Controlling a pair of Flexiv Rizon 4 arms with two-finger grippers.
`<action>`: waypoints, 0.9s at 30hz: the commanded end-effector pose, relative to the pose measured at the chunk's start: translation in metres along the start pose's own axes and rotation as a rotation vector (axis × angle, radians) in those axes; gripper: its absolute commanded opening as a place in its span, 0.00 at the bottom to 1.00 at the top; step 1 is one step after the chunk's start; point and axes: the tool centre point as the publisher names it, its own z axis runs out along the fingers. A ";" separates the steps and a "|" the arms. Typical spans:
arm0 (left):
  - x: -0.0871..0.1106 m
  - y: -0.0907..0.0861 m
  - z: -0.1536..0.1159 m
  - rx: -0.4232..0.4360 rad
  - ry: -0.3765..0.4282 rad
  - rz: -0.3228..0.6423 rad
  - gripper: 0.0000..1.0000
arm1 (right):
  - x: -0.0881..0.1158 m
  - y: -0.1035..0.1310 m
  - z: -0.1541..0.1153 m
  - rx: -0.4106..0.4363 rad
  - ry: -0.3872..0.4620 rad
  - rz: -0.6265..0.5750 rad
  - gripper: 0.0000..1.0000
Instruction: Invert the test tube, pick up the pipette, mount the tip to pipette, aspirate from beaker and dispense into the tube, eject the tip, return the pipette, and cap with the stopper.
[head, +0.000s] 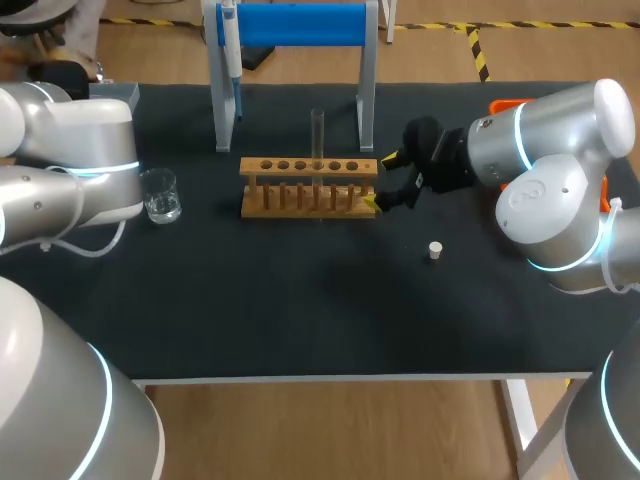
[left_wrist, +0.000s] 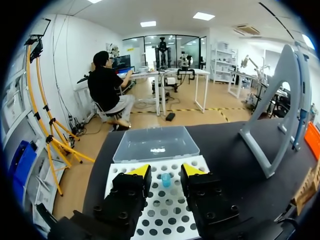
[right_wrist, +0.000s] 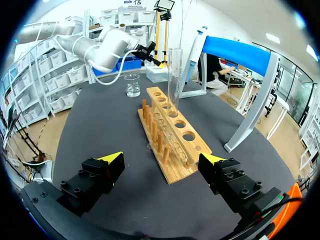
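Right fingers (right_wrist: 111, 160) stand wide apart and hold nothing, their yellow tips to either side of the near end of the wooden rack (right_wrist: 172, 145), clear of the wood. Ahead of them, along the rack's length, the test tube (right_wrist: 173, 75) stands upright in a hole near the middle, its long axis vertical. The right arm is plainly the nearer, but the tube already stands open end up, so inverting it is done and the hand need not close on the glass. Left fingers (left_wrist: 140, 172) are only part open and empty, above the white tip tray (left_wrist: 150, 205) on the worktop (head: 300, 320), well apart from the tube.
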 end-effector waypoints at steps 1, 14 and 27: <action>0.000 0.000 0.005 -0.002 -0.001 0.001 0.36 | 0.000 0.000 0.000 0.002 0.001 0.000 1.00; -0.001 0.001 0.007 -0.007 -0.001 0.000 0.35 | 0.000 0.000 0.000 0.002 0.001 0.000 1.00; -0.001 0.002 0.008 -0.011 -0.002 -0.003 0.33 | 0.000 0.000 0.000 0.002 0.001 0.000 1.00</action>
